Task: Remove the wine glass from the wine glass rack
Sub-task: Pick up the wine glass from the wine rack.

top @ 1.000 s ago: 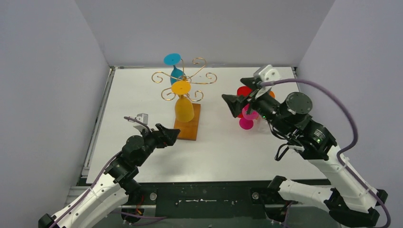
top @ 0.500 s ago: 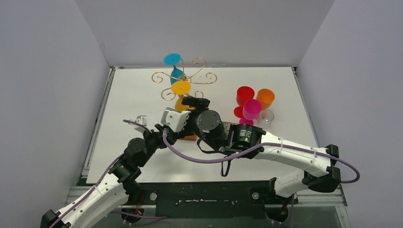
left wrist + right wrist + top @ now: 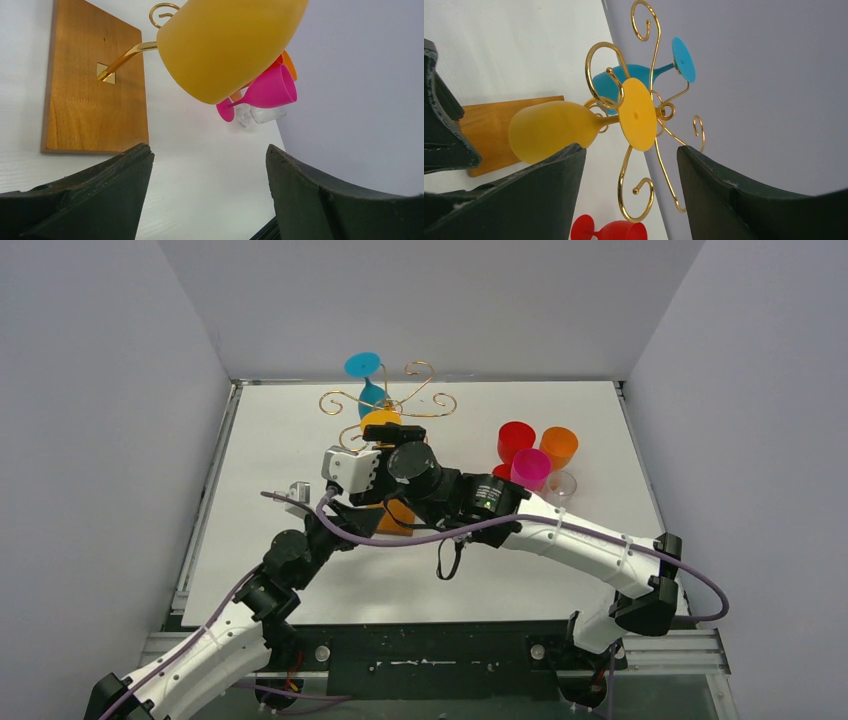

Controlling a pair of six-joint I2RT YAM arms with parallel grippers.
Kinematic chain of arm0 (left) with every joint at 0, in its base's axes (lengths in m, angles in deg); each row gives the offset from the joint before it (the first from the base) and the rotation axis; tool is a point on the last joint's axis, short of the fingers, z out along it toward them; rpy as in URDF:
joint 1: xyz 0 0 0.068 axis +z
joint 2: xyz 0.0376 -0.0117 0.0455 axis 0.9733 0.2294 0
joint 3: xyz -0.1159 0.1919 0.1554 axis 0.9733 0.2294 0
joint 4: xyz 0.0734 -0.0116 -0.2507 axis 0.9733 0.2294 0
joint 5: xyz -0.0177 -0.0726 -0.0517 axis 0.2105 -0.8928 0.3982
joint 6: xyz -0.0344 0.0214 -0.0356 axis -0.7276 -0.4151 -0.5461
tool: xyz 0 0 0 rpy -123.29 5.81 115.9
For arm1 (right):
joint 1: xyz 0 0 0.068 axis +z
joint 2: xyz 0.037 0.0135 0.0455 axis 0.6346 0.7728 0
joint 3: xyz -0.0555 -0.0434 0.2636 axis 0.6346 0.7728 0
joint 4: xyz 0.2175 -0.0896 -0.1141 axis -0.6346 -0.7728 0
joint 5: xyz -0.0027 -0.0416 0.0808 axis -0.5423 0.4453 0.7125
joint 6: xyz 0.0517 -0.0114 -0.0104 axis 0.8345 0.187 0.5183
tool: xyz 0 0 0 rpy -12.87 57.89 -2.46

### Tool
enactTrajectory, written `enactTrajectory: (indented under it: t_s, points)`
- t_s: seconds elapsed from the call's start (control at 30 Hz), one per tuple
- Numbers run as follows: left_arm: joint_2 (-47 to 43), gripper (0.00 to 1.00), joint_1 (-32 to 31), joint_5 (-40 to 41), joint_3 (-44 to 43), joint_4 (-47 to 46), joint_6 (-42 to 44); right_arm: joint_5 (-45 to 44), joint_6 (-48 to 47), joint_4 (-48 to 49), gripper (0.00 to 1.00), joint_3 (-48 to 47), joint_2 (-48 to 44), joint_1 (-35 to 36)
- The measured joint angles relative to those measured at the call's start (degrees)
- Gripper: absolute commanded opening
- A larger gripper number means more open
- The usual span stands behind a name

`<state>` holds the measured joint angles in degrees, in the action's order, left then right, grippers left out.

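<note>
The gold wire wine glass rack (image 3: 430,405) stands at the back middle of the table on its orange-brown wooden base (image 3: 95,100). A yellow wine glass (image 3: 381,423) hangs upside down from a near arm. A blue wine glass (image 3: 362,364) hangs at the back. My right gripper (image 3: 382,432) is open and empty; in its wrist view (image 3: 631,150) the yellow glass's bowl (image 3: 549,130) lies by the left finger and its foot just beyond the tips. My left gripper (image 3: 335,520) is open and empty, low in front of the base, partly under the right arm; the yellow bowl (image 3: 230,45) hangs above it.
A group of glasses stands at the right of the table: red (image 3: 516,437), orange (image 3: 559,445), pink (image 3: 530,468) and clear (image 3: 562,485). The right arm stretches across the table's middle, over the left arm. Grey walls close in the left, back and right.
My right arm has swung from beside the group of glasses across to the rack and now faces the yellow glass. My left arm has barely moved.
</note>
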<state>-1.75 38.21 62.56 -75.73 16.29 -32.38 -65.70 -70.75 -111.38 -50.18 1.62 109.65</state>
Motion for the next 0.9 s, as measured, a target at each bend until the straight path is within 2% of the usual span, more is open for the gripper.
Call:
enactTrajectory:
  t_s: [0.37, 0.9]
  points:
    - [1.9, 0.80, 0.0, -0.4, 0.1, -4.1, -1.4, 5.9, 1.0, -2.8, 0.64, -2.1, 4.1, -5.4]
    - [1.3, 0.80, 0.0, -0.7, 0.1, -5.9, -2.5, 6.4, 0.3, -2.0, 0.37, -3.0, 6.6, -7.4]
